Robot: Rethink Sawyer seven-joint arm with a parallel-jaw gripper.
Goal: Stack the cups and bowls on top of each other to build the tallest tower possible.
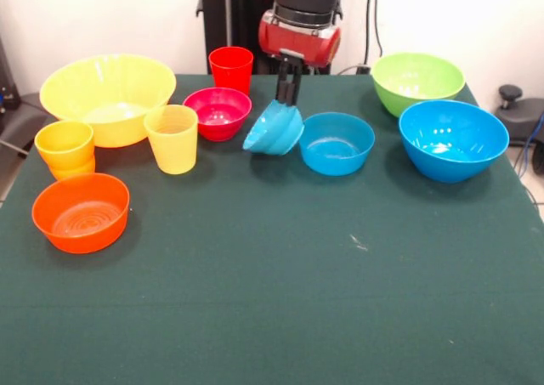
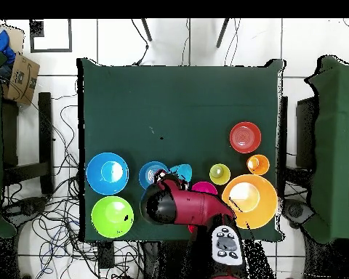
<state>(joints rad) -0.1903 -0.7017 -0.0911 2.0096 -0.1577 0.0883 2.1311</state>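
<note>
My gripper (image 1: 287, 99) hangs at the table's far middle, shut on the rim of a small light-blue bowl (image 1: 274, 128), which tilts on its side just above the cloth; the bowl also shows in the overhead view (image 2: 182, 173). A second small blue bowl (image 1: 337, 143) stands right beside it. The magenta bowl (image 1: 218, 111), red cup (image 1: 231, 68) and yellow cup (image 1: 172, 138) are to the left. The large yellow-orange bowl (image 1: 108, 96), orange-yellow cup (image 1: 65, 147) and shallow orange bowl (image 1: 82, 212) are at far left. The large blue bowl (image 1: 453, 138) and lime green bowl (image 1: 416, 81) are at right. No tower stands.
The dark green table (image 1: 272, 300) has open cloth across its near half. In the overhead view my arm (image 2: 185, 207) covers the red cup and part of the magenta bowl (image 2: 204, 188). Cables lie on the floor around the table.
</note>
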